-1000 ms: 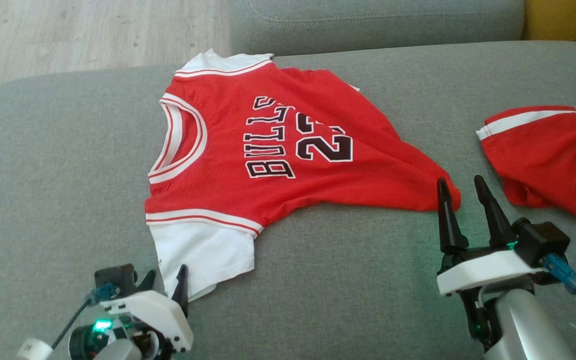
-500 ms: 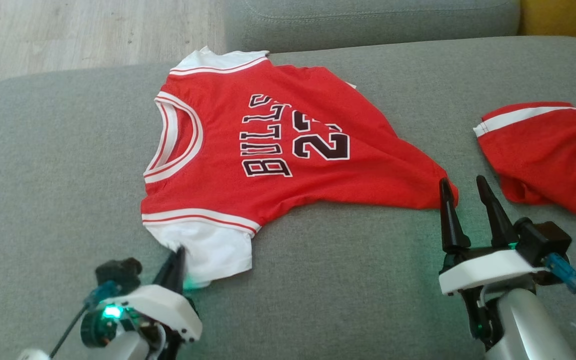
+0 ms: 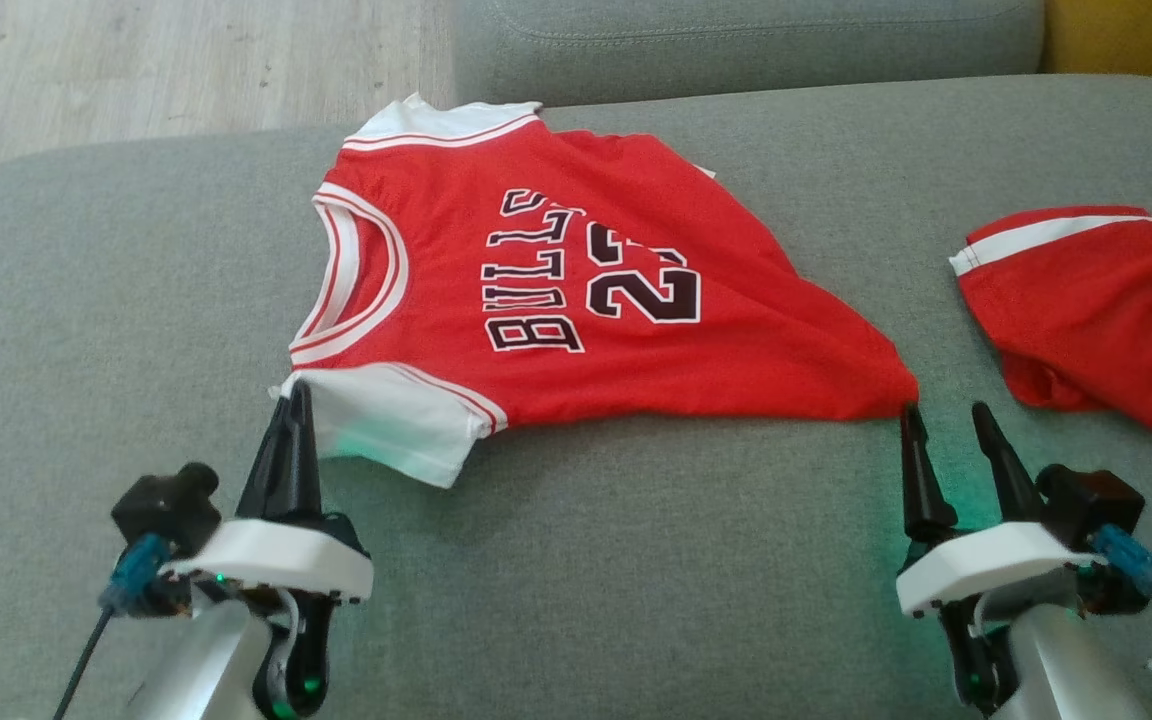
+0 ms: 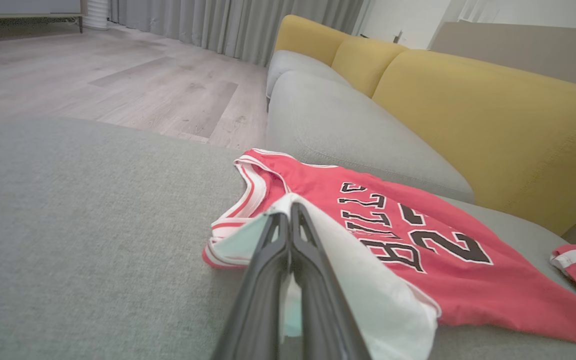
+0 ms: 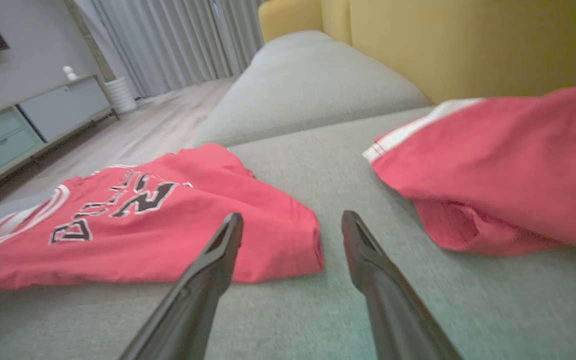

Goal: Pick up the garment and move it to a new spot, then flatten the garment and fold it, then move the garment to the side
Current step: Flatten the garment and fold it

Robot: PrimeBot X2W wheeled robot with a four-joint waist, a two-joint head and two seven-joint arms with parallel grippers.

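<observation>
The garment [image 3: 576, 290], a red jersey with white sleeves and black BULLS lettering, lies spread on the grey sofa seat [image 3: 636, 560]. My left gripper [image 3: 294, 400] is shut on the edge of its near white sleeve [image 3: 396, 425], which is lifted and folded toward the chest. In the left wrist view the white sleeve [image 4: 368, 295] drapes around the shut left gripper [image 4: 290, 212]. My right gripper [image 3: 944, 415] stands open just in front of the jersey's lower hem corner. Its two fingers straddle the corner of the red hem [image 5: 288, 240] in the right wrist view.
A second red garment [image 3: 1096, 310] with a white stripe lies bunched at the right of the seat. A yellow backrest [image 4: 493, 130] runs along the far side. Wooden floor [image 3: 156, 70] lies beyond the cushion's far left edge.
My left gripper shut on the white sleeve's edge and carried it forward toward the jersey's chest, folding the sleeve over. My right gripper lowered slightly at the hem and stayed open.
</observation>
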